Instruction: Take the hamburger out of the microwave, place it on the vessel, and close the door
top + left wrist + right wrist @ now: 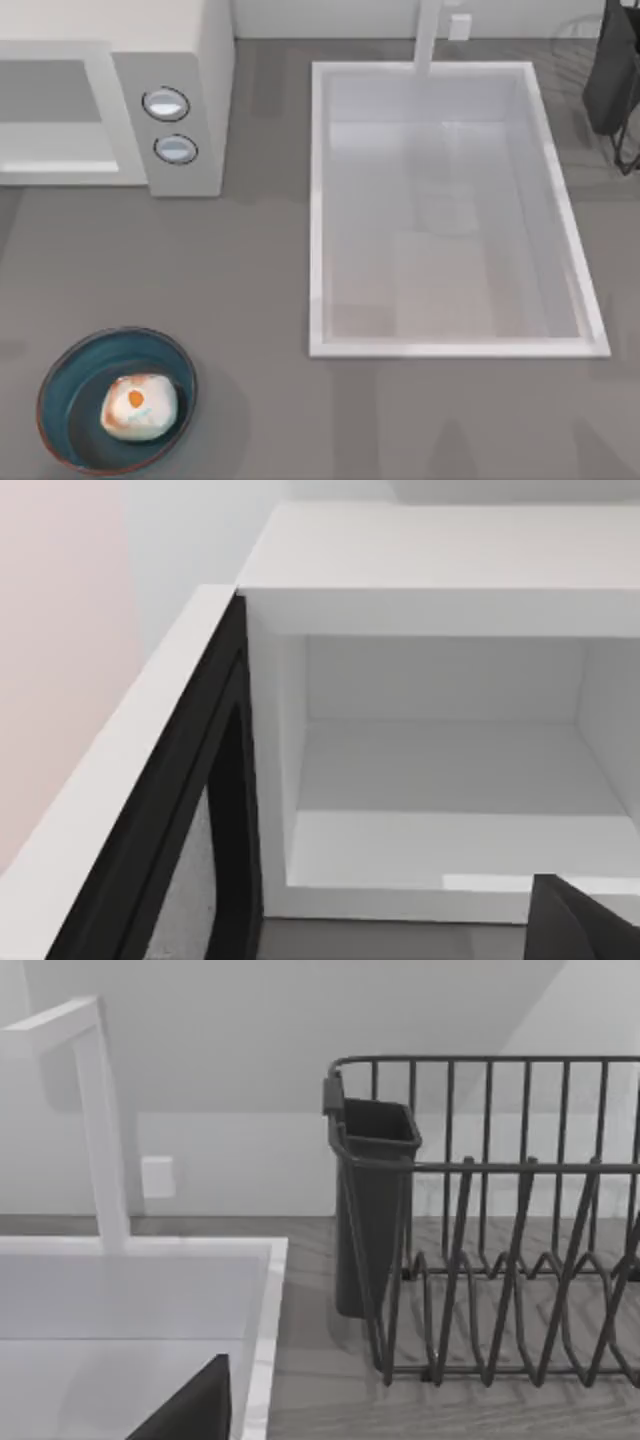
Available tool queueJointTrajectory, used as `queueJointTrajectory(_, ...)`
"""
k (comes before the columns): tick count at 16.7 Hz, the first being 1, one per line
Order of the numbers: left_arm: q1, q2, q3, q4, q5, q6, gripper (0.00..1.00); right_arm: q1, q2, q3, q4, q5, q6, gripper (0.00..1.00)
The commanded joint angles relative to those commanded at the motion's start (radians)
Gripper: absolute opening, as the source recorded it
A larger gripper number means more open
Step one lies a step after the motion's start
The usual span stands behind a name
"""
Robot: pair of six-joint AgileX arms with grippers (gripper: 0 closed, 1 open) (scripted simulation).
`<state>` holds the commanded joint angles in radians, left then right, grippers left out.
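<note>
Resting hamburger in vessel

Glossy glazed vessel — matt grey table — dark wire rack.

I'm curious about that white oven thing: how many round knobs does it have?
2. Both sit on the grey panel of the microwave, one above the other in the top view: the upper knob and the lower knob. None seem hidden.
</note>
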<state>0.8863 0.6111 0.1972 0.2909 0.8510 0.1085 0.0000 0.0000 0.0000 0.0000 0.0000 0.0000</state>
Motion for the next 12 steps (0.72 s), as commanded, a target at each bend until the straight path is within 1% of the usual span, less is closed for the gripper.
queueJointTrajectory(3, 0.05, 0.193, 0.192, -0.168, -0.008, 0.14, 0.0, 0.0, 0.0, 0.0, 0.0, 0.0, 0.0, 1.0)
queueJointTrajectory(6, 0.1, 0.453, 0.457, -0.384, -0.03, 0.31, 0.0, 0.0, 0.0, 0.0, 0.0, 0.0, 0.0, 1.0)
queueJointTrajectory(10, 0.146, 0.8, 0.824, -0.693, -0.081, 0.542, 0.0, 0.0, 0.0, 0.0, 0.0, 0.0, 0.0, 1.0)
queueJointTrajectory(12, 0.159, 0.941, 0.976, -0.832, -0.112, 0.644, 0.0, 0.0, 0.0, 0.0, 0.0, 0.0, 0.0, 1.0)
